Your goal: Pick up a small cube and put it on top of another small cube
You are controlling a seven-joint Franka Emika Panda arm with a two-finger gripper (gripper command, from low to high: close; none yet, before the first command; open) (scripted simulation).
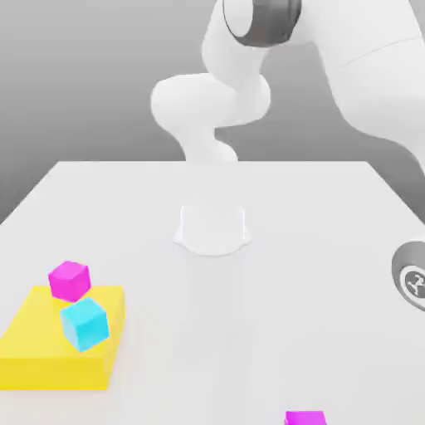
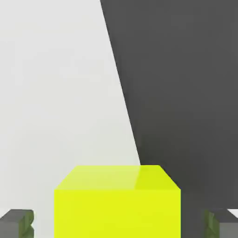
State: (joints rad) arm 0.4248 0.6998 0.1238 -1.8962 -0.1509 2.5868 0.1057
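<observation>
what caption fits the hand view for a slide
Hand view: a yellow-green cube sits between the gripper's dark fingertips, near the white table's edge.

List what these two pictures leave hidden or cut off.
- Exterior view: the small magenta cube near the front is cut by the bottom edge, so its lower part is unseen.
- Exterior view: the dark grey round part is cut by the right edge, and what it is stays unclear.
- Hand view: the yellow-green cube runs off the bottom edge, so its base is unseen.
</observation>
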